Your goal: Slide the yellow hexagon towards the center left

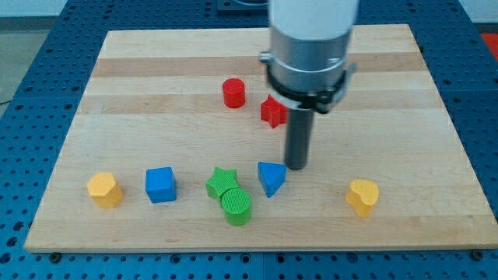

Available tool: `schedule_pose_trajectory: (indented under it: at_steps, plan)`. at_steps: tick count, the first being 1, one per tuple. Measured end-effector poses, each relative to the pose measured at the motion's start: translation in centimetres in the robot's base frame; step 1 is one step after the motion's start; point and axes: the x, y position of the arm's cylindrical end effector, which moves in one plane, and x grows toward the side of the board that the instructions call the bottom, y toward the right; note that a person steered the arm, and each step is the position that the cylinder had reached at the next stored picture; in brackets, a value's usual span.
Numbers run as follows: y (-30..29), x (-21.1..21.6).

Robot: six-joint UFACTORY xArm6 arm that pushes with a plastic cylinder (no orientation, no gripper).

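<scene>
The yellow hexagon (104, 190) lies near the board's bottom left. My tip (296, 167) rests on the board near the middle, just right of the blue triangle (271, 178) and far to the right of the hexagon. Between the tip and the hexagon lie the blue triangle, a green star (222, 183), a green cylinder (236, 206) and a blue cube (160, 184). The arm's grey body hides part of the board's top middle.
A red cylinder (233, 92) and a red star (272, 111) sit above the middle, the star partly behind the arm. A yellow heart (362, 196) lies at the bottom right. The wooden board (140, 85) rests on a blue perforated table.
</scene>
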Motion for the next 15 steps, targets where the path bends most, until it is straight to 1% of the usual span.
schedule_pose_trajectory:
  at_steps: [1,2,4,5,6,7,8,9,10,11,12,13,14,15]
  plan:
    - [0.8,-0.2]
    - [-4.7,-2.0]
    - [-22.9,-2.8]
    - [-33.5,-2.6]
    - [-36.9,-0.9]
    - [-36.5,4.1]
    - [-34.7,8.4]
    - [-31.7,8.5]
    - [-30.6,5.7]
    - [-30.9,1.2]
    - [-33.3,3.0]
    - [-33.7,8.2]
    - [-31.8,9.9]
    - [-31.6,9.9]
